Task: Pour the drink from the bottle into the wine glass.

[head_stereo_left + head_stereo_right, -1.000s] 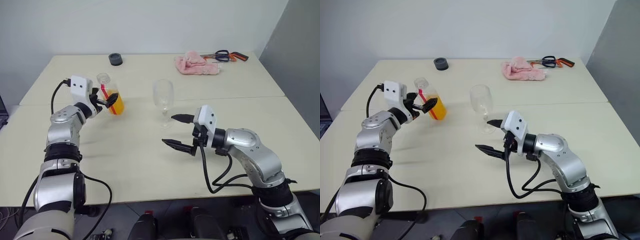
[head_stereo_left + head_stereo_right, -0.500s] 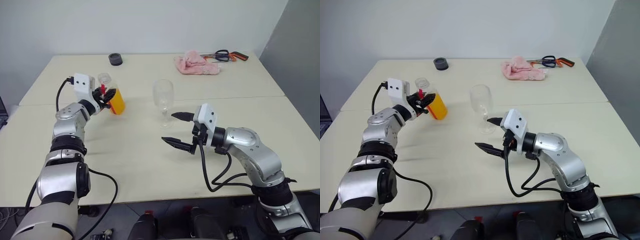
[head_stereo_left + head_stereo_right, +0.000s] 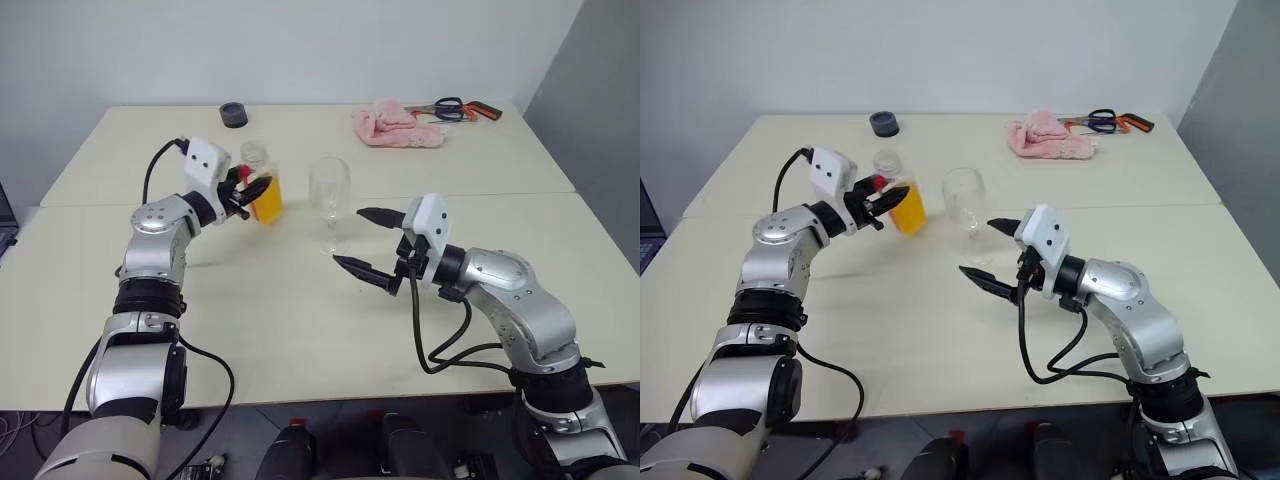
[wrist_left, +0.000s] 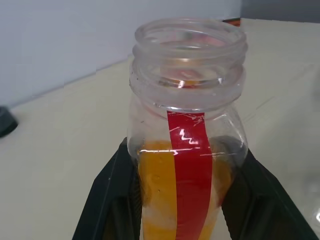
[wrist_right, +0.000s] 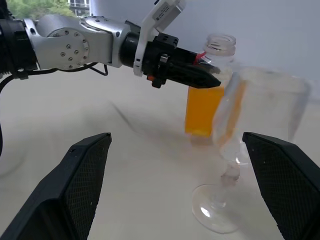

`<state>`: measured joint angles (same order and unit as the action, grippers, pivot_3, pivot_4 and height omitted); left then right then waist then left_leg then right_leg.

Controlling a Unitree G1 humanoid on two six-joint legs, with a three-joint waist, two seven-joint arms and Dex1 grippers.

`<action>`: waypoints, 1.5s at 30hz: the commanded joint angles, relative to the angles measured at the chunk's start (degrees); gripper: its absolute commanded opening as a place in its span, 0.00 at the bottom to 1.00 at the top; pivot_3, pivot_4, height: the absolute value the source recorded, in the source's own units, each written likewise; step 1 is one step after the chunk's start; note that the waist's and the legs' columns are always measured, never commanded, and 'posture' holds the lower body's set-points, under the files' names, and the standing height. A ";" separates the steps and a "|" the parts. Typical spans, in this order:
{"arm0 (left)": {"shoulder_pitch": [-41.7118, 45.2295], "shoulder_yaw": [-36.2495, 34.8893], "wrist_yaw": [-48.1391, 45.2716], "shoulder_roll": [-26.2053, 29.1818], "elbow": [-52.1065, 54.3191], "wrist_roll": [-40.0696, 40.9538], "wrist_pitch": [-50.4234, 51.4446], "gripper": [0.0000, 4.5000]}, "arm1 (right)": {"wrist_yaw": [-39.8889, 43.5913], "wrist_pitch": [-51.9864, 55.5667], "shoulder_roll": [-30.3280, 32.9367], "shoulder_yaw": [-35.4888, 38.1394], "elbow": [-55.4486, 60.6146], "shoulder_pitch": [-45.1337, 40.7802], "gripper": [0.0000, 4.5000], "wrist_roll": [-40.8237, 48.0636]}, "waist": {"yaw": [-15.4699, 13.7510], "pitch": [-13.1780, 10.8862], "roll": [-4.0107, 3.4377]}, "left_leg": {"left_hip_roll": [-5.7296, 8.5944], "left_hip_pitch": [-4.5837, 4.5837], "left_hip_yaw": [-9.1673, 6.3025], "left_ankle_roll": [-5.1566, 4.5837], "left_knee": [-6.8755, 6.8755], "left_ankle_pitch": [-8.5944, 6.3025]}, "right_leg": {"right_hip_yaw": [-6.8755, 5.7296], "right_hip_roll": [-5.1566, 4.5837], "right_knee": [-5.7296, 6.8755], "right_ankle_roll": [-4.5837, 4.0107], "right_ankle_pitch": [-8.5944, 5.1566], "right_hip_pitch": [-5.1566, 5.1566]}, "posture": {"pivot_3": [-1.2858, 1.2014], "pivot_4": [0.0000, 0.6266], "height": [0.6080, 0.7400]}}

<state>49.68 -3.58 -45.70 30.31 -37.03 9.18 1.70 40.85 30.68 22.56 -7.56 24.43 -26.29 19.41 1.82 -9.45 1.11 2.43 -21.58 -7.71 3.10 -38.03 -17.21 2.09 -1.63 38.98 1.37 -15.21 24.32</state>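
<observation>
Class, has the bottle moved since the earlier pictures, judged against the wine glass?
Yes. The bottle, held in the left gripper, has moved toward the wine glass, closing part of the gap.

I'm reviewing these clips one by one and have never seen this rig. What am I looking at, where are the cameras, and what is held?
A two-armed robot stands at a cream table. Two pictures come from cameras on its head, two from cameras on its wrists. The left tool is shut on an uncapped bottle of orange drink, beside an empty wine glass standing upright. The right tool is open, holding nothing, near the glass. Farther back lie a pink cloth, scissors and a small dark round object.
</observation>
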 commanded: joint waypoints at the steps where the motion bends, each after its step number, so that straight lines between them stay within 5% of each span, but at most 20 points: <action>1: 3.81 1.89 0.33 0.76 2.35 -3.22 -5.71 0.37 | -1.36 -0.99 0.15 2.23 3.27 -0.18 1.00 1.29 | 0.06 0.00 0.00 | 0.00 0.00 0.00 0.00 0.00 0.00 | 0.00 0.00 0.00 0.00 0.00 0.00 | 0.52 0.24 1.00; 12: 8.58 8.95 5.19 -1.61 -1.03 -13.60 -18.67 0.37 | -7.30 2.16 -2.59 1.85 4.40 -1.17 1.00 1.18 | 0.06 0.00 0.00 | 0.03 0.00 0.06 -0.01 0.01 0.00 | -0.04 0.00 0.01 0.00 0.00 0.02 | 0.52 0.24 1.00; 45: 16.49 16.36 22.51 4.46 -11.59 -34.00 -40.60 0.37 | -16.78 7.12 -6.87 -2.14 1.93 -4.95 1.00 -3.46 | 0.17 0.00 0.00 | 0.09 -0.11 0.07 -0.02 -0.02 0.00 | -0.12 0.00 0.05 0.01 0.00 0.12 | 0.52 0.24 1.00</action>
<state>63.45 13.33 -25.30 33.57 -49.64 -24.27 -37.04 24.73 38.10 16.08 -10.20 25.16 -30.05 16.40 1.99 -9.45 1.11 2.52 -21.69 -7.63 3.09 -38.06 -17.21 1.97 -1.63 39.02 1.38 -15.21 24.44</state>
